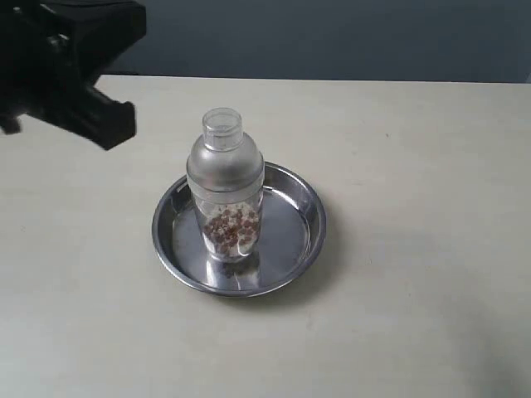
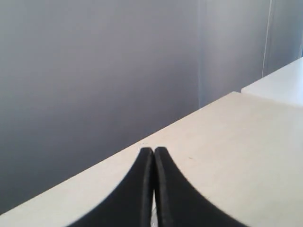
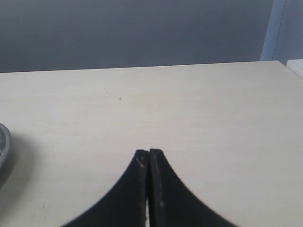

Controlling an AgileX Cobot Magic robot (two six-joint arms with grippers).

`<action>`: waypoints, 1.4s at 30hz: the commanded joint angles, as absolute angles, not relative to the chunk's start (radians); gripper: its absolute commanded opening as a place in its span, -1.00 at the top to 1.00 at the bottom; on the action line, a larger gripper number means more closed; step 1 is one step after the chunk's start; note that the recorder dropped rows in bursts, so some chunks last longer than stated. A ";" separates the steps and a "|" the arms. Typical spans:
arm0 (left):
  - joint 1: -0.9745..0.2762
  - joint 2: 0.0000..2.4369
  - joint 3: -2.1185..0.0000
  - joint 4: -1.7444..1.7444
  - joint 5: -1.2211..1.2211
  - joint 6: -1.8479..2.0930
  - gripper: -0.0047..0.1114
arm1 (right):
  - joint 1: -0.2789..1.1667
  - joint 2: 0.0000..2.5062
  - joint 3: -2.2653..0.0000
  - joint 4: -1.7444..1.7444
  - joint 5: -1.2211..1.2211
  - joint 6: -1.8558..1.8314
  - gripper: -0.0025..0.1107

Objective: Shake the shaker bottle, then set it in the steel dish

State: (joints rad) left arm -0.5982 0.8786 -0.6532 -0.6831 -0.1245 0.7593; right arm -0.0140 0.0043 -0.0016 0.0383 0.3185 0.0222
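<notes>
The pale beige surface (image 1: 415,166) fills most of the exterior view, with a grey-blue wall (image 1: 332,33) behind its far edge. The black left arm (image 1: 75,75) hangs over the far left corner, raised above the surface.

The steel dish (image 1: 309,217) lies flat on the surface, well apart from that arm, off to its right and nearer the camera. The shaker bottle (image 1: 226,178) stands upright inside the dish on its flat bottom, towards the side nearer the left arm, and neither gripper touches it. Its frosted domed top carries a small clear cap (image 1: 222,128). Brown pellets (image 1: 231,225) sit in the clear lower body.

The left gripper (image 2: 154,150) has its two black fingers pressed together at the tips. Bare surface, the wall and a bit of the bottle's clear top show beyond them.

The right gripper (image 3: 149,152) likewise has its fingers closed against each other, over open surface. A sliver of the dish rim (image 3: 3,142) shows at the edge of the right wrist view, off to one side of this gripper and well apart from its tips. The bottle does not show in the right wrist view.
</notes>
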 commanded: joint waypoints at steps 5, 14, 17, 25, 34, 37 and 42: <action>-0.597 0.700 -0.632 -0.762 -0.102 0.762 0.91 | -0.010 0.000 0.000 0.039 0.307 0.020 0.97; -0.597 0.609 -0.408 -0.921 -0.293 0.742 0.91 | -0.010 0.000 0.000 0.039 0.307 0.020 0.97; -0.597 0.560 -0.296 -0.838 -0.356 0.586 0.91 | -0.010 0.000 0.000 0.039 0.307 0.020 0.97; -0.452 0.458 -0.127 -0.582 -0.310 0.251 0.91 | -0.010 0.000 0.000 0.039 0.307 0.020 0.97; -0.189 0.239 -0.105 -0.316 0.078 0.017 0.91 | -0.010 0.000 0.000 0.039 0.307 0.020 0.97; -0.145 0.155 -0.101 -0.299 0.181 0.017 0.91 | -0.010 0.000 0.000 0.039 0.307 0.020 0.97; -0.090 0.034 -0.051 -0.296 0.262 0.017 0.91 | -0.010 0.000 0.000 0.039 0.307 0.020 0.97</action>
